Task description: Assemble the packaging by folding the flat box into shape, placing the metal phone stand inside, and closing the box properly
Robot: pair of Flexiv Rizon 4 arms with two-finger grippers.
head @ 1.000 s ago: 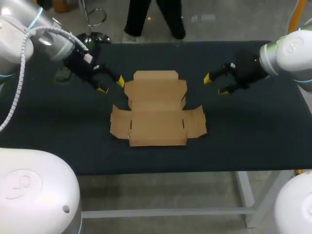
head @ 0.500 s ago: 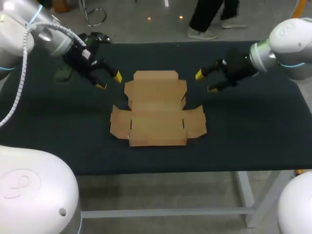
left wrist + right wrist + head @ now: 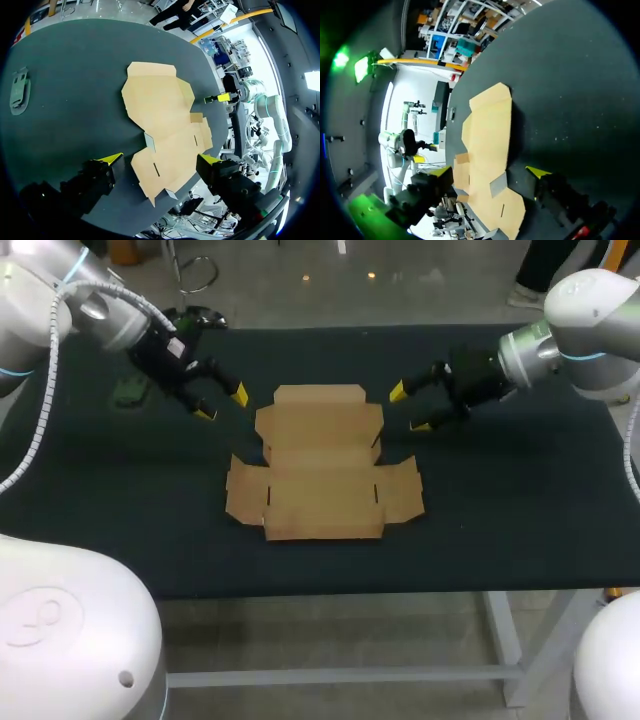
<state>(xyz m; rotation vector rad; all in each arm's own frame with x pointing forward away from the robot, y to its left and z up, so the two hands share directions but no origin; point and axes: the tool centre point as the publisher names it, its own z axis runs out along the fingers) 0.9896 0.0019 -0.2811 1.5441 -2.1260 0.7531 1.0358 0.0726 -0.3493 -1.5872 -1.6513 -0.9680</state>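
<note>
A flat brown cardboard box (image 3: 320, 465) lies unfolded in the middle of the black table, flaps spread out. My left gripper (image 3: 222, 403) hovers open just off the box's far left corner. Off its far right corner my right gripper (image 3: 408, 408) is open as well. Neither touches the cardboard. A dark grey-green metal phone stand (image 3: 130, 390) lies flat at the far left of the table, beyond my left arm. In the left wrist view the box (image 3: 165, 120) lies ahead of the open gripper (image 3: 160, 160), the stand (image 3: 19, 92) off to the side. The right wrist view has the box (image 3: 487, 150) ahead of its open gripper (image 3: 490, 172).
The black table top (image 3: 500, 520) stretches well past the box on both sides. Its front edge (image 3: 400, 590) runs a short way in front of the box's near flaps.
My right gripper has moved left, closer to the box's far right corner. My left gripper has shifted slightly back, away from the box. The box has not moved.
</note>
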